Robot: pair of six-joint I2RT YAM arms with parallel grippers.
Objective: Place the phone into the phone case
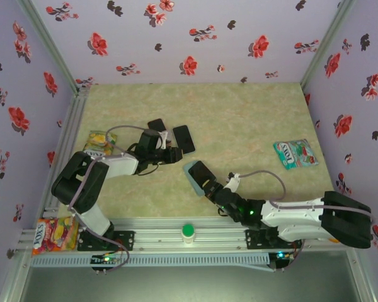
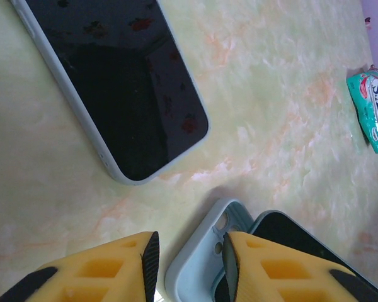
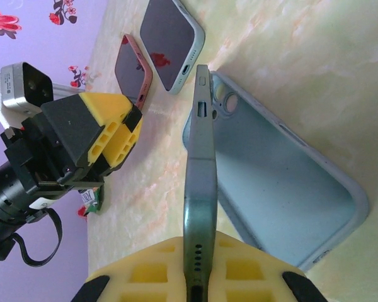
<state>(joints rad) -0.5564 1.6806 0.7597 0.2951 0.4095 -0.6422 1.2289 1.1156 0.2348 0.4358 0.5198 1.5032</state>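
Observation:
The light blue phone case (image 1: 192, 181) lies open side up on the table's near middle. A dark phone (image 3: 200, 176) is over the case, screen up, with my right gripper (image 3: 200, 251) shut on its bottom end. In the top view this gripper (image 1: 212, 189) sits just right of the case. My left gripper (image 1: 174, 154) hovers up-left of the case, apart from it. Its jaws (image 2: 190, 245) stand partly open and hold nothing. Beyond its fingers lie the case's camera corner (image 2: 198, 261) and the phone's screen (image 2: 290, 236).
A black phone in a pale case (image 1: 183, 138) and a pink-cased phone (image 1: 156, 124) lie beyond the left gripper. A teal candy pack (image 1: 296, 154) lies at the right and a yellow pack (image 1: 99, 143) at the left. A green-capped bottle (image 1: 188, 231) stands on the front rail.

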